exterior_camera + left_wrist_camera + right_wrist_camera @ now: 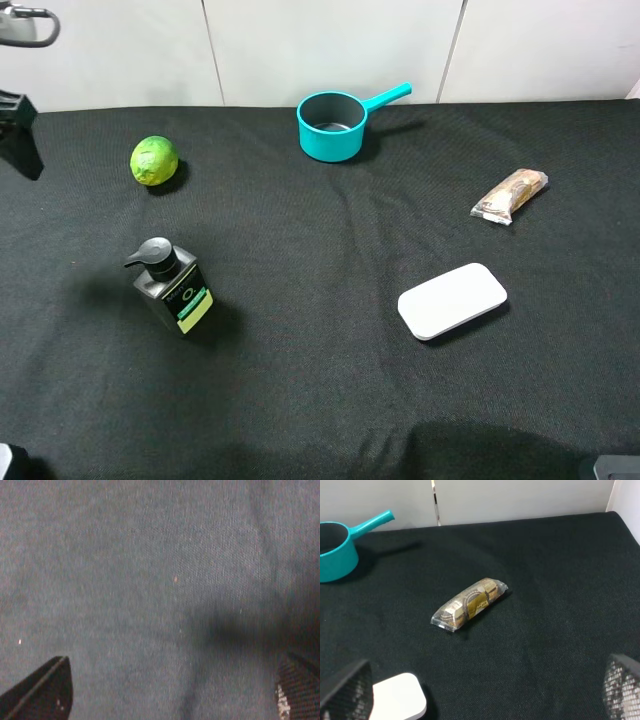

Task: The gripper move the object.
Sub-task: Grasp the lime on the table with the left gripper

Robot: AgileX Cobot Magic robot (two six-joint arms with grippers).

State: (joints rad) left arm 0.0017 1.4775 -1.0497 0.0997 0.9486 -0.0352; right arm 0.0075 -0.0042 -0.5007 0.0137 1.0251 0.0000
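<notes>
Lime (154, 161) lies free on black cloth (320, 400), behind pump bottle (172, 288), well apart from it. My left gripper (170, 695): jaws spread, empty, only cloth beneath. My right gripper (485, 692): jaws spread, empty too. My judgement: left side suits. Descend from above, clear of bottle, straddle lime at widest, close gently; round, may roll.
</notes>
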